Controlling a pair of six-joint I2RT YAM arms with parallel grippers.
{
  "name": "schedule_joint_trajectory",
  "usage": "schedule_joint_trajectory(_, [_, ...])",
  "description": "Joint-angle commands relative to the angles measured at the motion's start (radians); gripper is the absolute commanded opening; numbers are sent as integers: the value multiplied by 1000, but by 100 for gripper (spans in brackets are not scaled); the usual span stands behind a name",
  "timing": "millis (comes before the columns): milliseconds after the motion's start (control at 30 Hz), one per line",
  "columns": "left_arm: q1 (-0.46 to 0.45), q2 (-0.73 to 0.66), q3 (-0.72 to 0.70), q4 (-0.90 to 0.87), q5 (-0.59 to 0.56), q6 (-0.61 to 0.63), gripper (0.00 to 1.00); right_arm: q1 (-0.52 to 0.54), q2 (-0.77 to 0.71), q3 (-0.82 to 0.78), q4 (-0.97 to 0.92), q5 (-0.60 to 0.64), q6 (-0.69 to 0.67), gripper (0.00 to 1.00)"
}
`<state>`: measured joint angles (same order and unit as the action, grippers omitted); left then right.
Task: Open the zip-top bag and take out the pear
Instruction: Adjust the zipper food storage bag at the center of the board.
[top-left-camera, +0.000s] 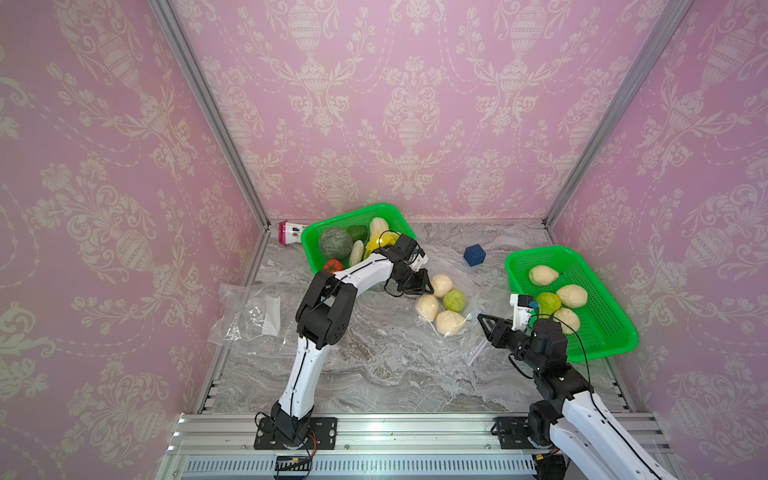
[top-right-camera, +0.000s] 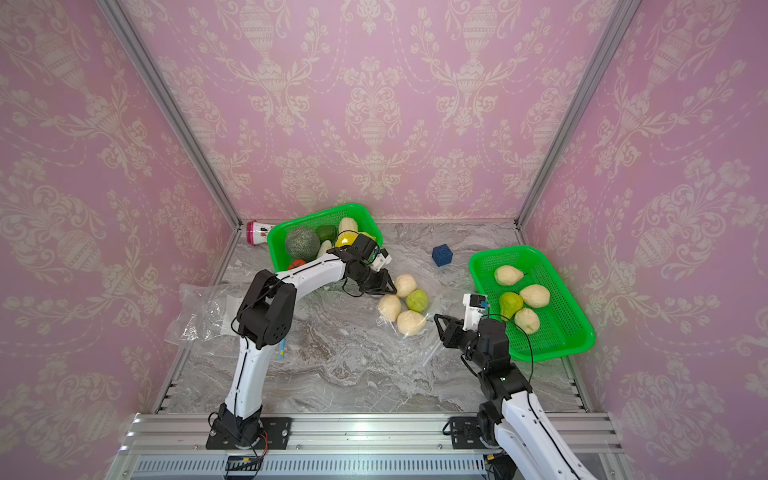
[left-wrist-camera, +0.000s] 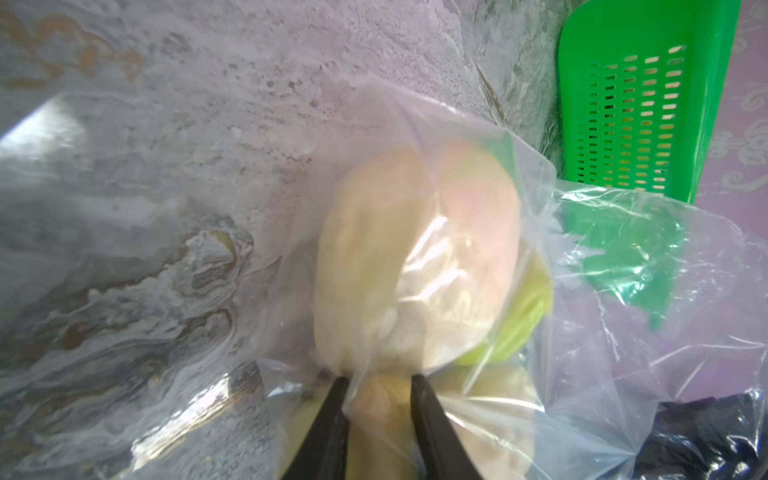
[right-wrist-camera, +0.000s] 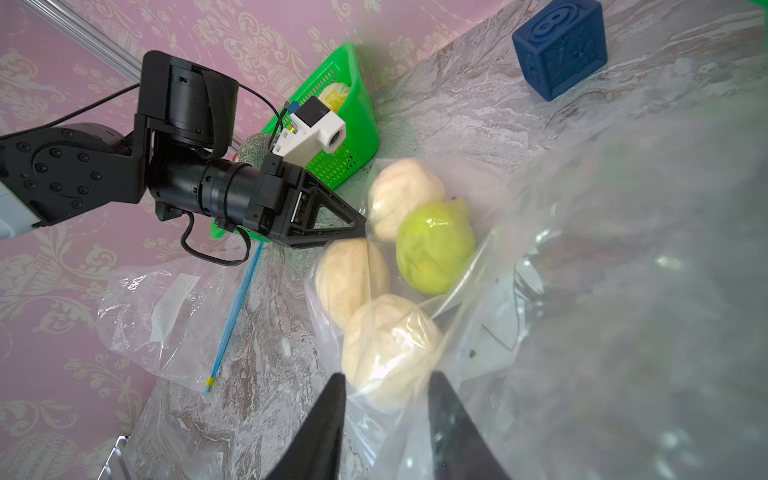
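On marbled table (top-left-camera: 374, 374), pink walls (top-left-camera: 415, 104) around: left gripper (left-wrist-camera: 378, 382) pinches bag (right-wrist-camera: 582, 291); right gripper (right-wrist-camera: 386, 376) parted, empty

A clear zip-top bag (top-left-camera: 468, 316) lies mid-frame on the marble counter (top-left-camera: 374, 374), holding three cream pears (top-left-camera: 450, 322) and one green pear (top-left-camera: 454, 300). The left gripper (top-left-camera: 428, 286) touches its upper-left edge, and the right gripper (top-left-camera: 482, 319) is at its right edge.

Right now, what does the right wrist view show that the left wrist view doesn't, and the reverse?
Only the right wrist view: the blue cube, the left gripper, a second bag and the basket holding a melon. Only the left wrist view: the other basket's slotted wall. Both: the clear bag with pale pears and one green pear, on the marble table.
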<state>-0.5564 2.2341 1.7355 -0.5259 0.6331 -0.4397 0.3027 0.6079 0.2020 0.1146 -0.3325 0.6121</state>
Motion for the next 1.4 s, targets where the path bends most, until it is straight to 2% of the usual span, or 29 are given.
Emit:
schedule_joint_trajectory(0, [-8,-8,-11,-8,26,27,6,-16,18,-21,35,8,32,36])
schedule_joint_trajectory(33, [-7,-27,-35,6,28,27,0,-20,30,-26,49,4,37,34])
schedule_joint_trajectory(167, [-5,-128,-113,24,29,21,0,-27,108,-40,128,-34,36,31])
schedule_joint_trajectory(267, [-4,-234,-166,-4,-16,15,0,-27,187,-41,206,-65,26,31])
schedule_joint_trajectory(500, [-6,-483,-298,60,-27,-52,0,-27,405,-82,566,-129,95,31])
schedule_joint_trajectory(700, [-11,-536,-340,47,-24,-54,0,-12,603,-65,811,-230,127,23])
schedule_joint_trajectory(867, [-11,-590,-326,30,-38,-52,0,6,639,-46,784,-195,98,15])
schedule_joint_trajectory(967, [-11,-618,-271,-44,-88,-21,0,8,645,-49,760,-165,84,13])
schedule_joint_trajectory(1233, [-11,-702,-254,-26,-61,-63,0,14,665,-32,710,-135,55,11])
schedule_joint_trajectory(1367, [-11,-731,-272,-69,-116,-43,0,21,681,-20,718,-139,49,12])
